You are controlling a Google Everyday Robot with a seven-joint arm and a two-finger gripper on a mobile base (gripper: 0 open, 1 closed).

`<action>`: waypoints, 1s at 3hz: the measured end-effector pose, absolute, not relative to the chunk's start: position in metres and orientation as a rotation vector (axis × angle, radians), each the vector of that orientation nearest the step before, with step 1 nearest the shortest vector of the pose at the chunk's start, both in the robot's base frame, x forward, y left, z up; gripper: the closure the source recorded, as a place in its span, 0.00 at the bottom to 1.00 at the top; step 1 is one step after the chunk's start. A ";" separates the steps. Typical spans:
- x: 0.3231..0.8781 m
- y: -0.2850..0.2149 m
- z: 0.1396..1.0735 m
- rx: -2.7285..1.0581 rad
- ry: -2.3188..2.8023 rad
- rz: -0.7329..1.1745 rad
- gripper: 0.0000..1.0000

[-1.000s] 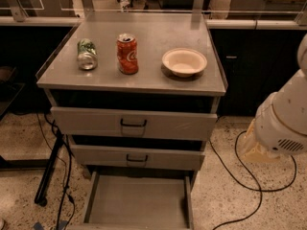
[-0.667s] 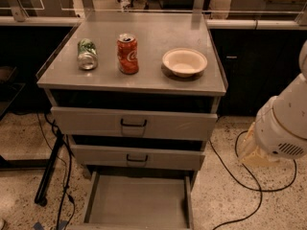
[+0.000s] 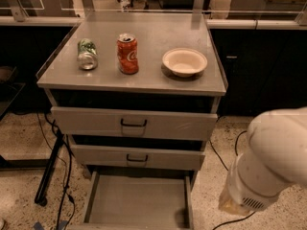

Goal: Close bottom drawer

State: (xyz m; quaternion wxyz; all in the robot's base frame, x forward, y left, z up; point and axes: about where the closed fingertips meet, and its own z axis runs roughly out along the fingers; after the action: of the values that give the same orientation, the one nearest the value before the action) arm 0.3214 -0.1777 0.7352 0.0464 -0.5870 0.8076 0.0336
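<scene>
- The cabinet (image 3: pixel 144 80) is unmoved.
- The arm (image 3: pixel 273 162) has sunk lower to its right, probably starting a reach.
- The bottom drawer (image 3: pixel 136 200), left of the arm, remains pulled out.
- The gripper is in frame, but its state cannot be told.

All I see of my arm (image 3: pixel 278 147) is a bulky, smooth white shell: a rounded housing above a fat cylindrical segment (image 3: pixel 252 183), which has a patch of small vent slits (image 3: pixel 253 204) near its lower rim. A yellowish piece (image 3: pixel 228 206) shows at its bottom edge. My hand sits in view there.
</scene>
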 end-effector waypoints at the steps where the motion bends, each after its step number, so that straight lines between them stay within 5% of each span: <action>1: 0.296 -0.171 0.678 -1.792 2.548 0.221 1.00; 3: 0.282 -0.168 0.642 -1.808 2.601 0.278 1.00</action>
State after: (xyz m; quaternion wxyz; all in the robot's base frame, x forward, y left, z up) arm 0.2818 -0.1681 0.6421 -0.0194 -0.5685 0.8178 0.0873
